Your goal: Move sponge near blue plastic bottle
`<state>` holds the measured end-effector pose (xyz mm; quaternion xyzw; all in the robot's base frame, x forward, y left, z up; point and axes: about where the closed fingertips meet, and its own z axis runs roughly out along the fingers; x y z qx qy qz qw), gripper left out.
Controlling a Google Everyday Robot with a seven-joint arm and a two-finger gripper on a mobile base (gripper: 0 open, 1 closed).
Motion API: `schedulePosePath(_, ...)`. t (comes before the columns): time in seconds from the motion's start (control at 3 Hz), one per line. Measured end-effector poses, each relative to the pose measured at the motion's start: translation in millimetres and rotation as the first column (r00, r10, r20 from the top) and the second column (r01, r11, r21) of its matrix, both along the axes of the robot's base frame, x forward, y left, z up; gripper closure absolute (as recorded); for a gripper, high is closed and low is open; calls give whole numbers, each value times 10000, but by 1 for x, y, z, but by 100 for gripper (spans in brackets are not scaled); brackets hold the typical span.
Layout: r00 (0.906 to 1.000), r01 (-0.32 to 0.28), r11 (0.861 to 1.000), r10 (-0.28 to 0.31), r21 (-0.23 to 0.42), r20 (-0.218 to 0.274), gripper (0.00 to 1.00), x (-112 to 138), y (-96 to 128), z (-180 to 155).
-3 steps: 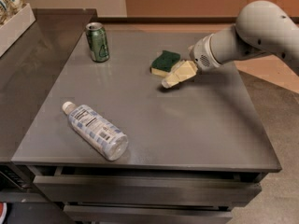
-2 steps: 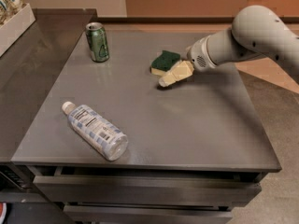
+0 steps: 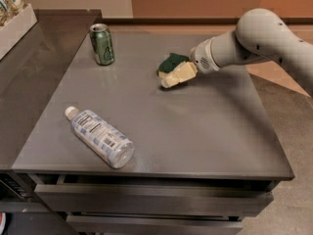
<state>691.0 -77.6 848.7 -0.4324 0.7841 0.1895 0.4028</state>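
Note:
The sponge (image 3: 171, 62), dark green on top with a thin pale edge, lies on the grey table (image 3: 205, 131) right of centre, toward the back. My gripper (image 3: 174, 76) reaches in from the right on the white arm (image 3: 254, 40) and sits low against the sponge's near side, hiding part of it. The blue plastic bottle (image 3: 99, 137), clear with a white cap and a blue-and-white label, lies on its side near the front left of the table, well away from the sponge.
A green soda can (image 3: 102, 44) stands upright at the back left. A darker counter (image 3: 29, 77) adjoins the table on the left, with a white tray (image 3: 14, 28) of packets at its far end. Drawers (image 3: 146, 204) sit under the table's front edge.
My gripper has shifted slightly left along the sponge's near side. The sponge, bottle and can have not visibly moved.

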Motion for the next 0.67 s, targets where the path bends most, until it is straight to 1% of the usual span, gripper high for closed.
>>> schedulePosePath(0.33, 9999, 161, 9999, -161, 62, -56, 0, 7, -1, -6)
schedulePosePath(0.67, 9998, 207, 9997, -207, 101, 5, 13, 11, -2, -9)
